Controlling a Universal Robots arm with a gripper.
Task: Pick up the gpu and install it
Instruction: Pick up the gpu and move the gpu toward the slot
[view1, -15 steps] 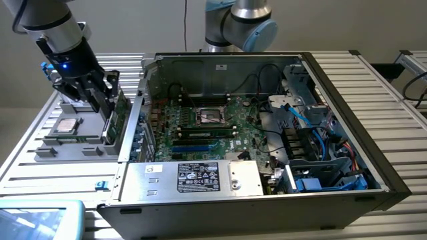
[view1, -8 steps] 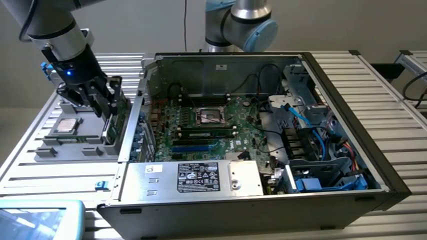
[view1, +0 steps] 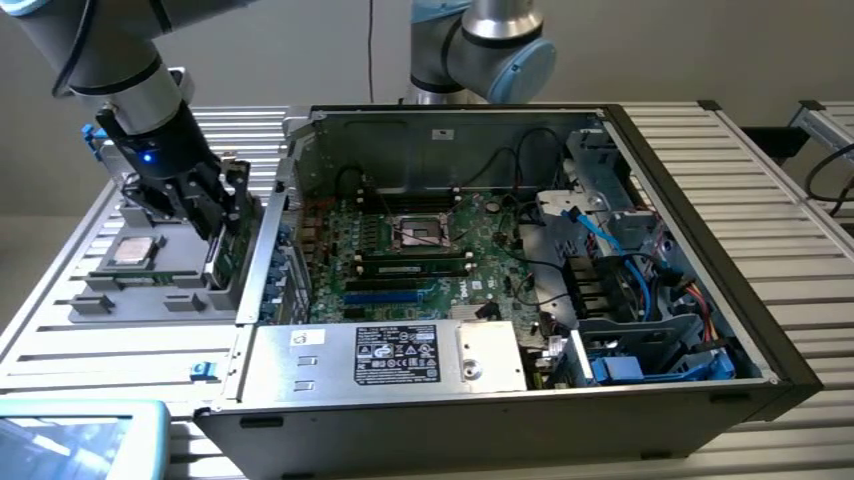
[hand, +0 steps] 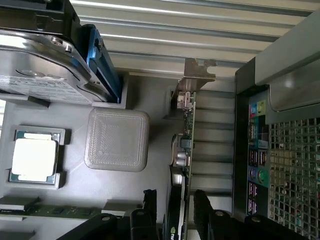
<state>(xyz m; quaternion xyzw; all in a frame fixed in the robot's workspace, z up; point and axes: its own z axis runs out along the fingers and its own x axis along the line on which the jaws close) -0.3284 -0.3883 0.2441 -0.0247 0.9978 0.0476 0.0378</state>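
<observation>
The claw (view1: 214, 222) (hand: 175, 197) stands part open, one finger (hand: 150, 205) on each side of the gpu (view1: 227, 252) (hand: 186, 150). A dark gap shows between the card and one finger. At the other finger I cannot tell whether it touches.

The gpu stands on edge in a slot of the grey tray (view1: 147, 300) (hand: 145, 95). The tray lies on the slatted tabletop (view1: 761, 170), just beside the open case (view1: 441, 130), at the exterior view's left. The card's silver bracket (hand: 197, 75) is at the end away from the claw.

Also in the tray are a cpu (view1: 134, 250) (hand: 34, 160), a hard drive (hand: 35, 65) and a memory stick (hand: 45, 211).

A black label (view1: 394, 355) with white print sits on the metal box at the near edge of the case. Its writing is too small to read. The sticker on the hard drive cannot be read either.
</observation>
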